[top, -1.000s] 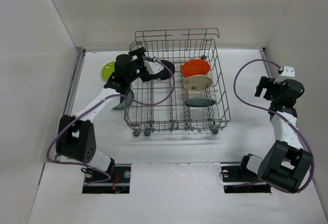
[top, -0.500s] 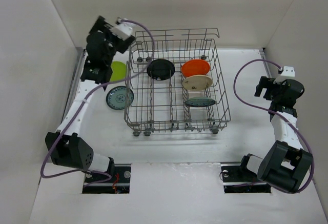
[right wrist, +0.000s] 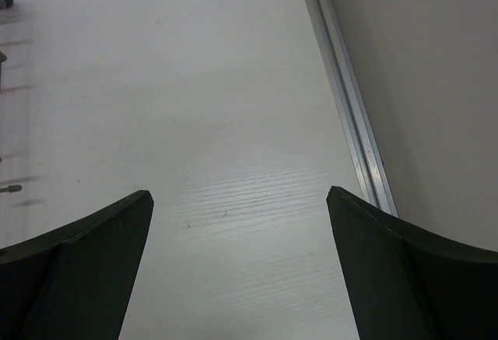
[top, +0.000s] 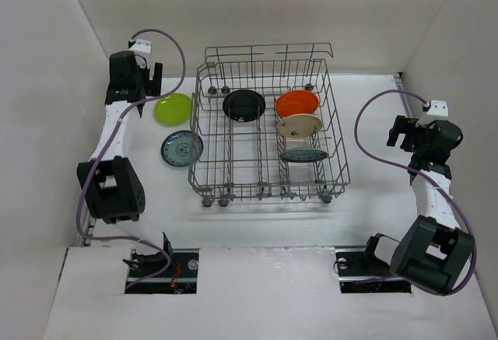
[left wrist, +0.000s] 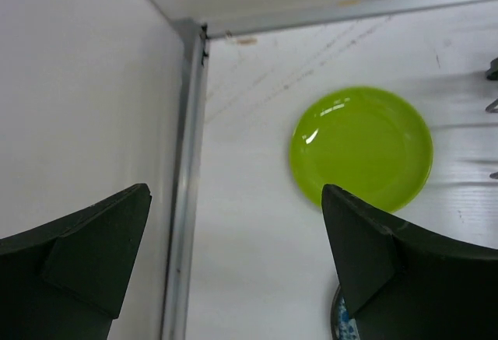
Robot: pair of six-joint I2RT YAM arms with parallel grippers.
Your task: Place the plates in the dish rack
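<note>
Hovering left of the dish rack (top: 268,192), the left hand (left wrist: 235,200) is released and empty, apparently lined up to collect the lime green plate (left wrist: 362,147) lying there; right hand (right wrist: 240,200), right of the rack, likewise released.

The overhead camera sits high above and behind the arm bases, looking down over the whole table (top: 257,223), far enough off to take in the dish rack (top: 264,188) and both arms. The left wrist camera looks closely past the left pincer (left wrist: 233,192) at a table corner, with the lime green plate (left wrist: 362,147) ahead and right of its fingers; the overhead view shares that plate. The right wrist camera looks past the right pincer (right wrist: 239,194) onto tabletop, with a metal rail (right wrist: 354,114) beyond its right finger.
</note>
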